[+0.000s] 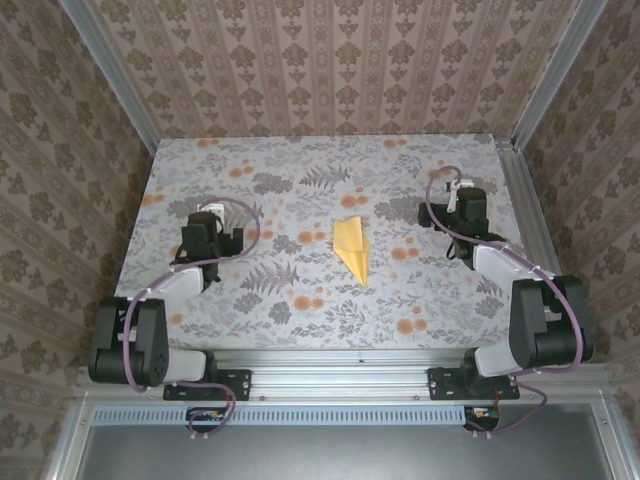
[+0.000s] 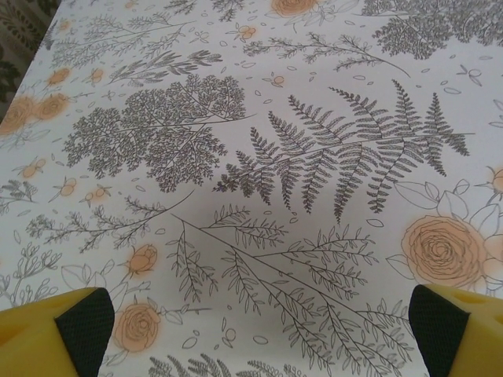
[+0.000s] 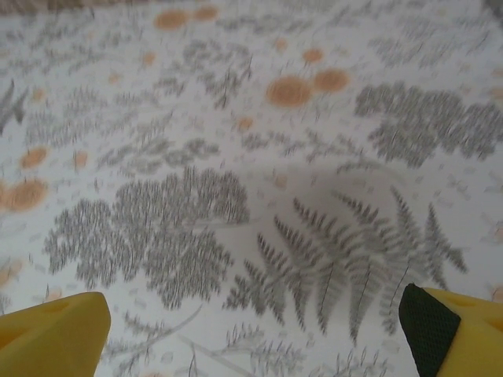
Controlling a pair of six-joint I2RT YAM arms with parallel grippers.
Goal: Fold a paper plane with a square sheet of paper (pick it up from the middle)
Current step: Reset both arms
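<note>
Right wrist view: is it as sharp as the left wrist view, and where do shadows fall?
Right wrist view: blurred all over, a faint grey shadow above the fern print. Left wrist view: sharp, a soft shadow below the fern print. Top view: even light, no glare, the plane clear.

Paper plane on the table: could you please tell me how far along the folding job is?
Done: the paper plane lies on the tablecloth folded into a pointed dart. In hand: nothing; the left pincer and right pincer both stand open, apart from it. Left: probably only pulling both pincers back.
</note>
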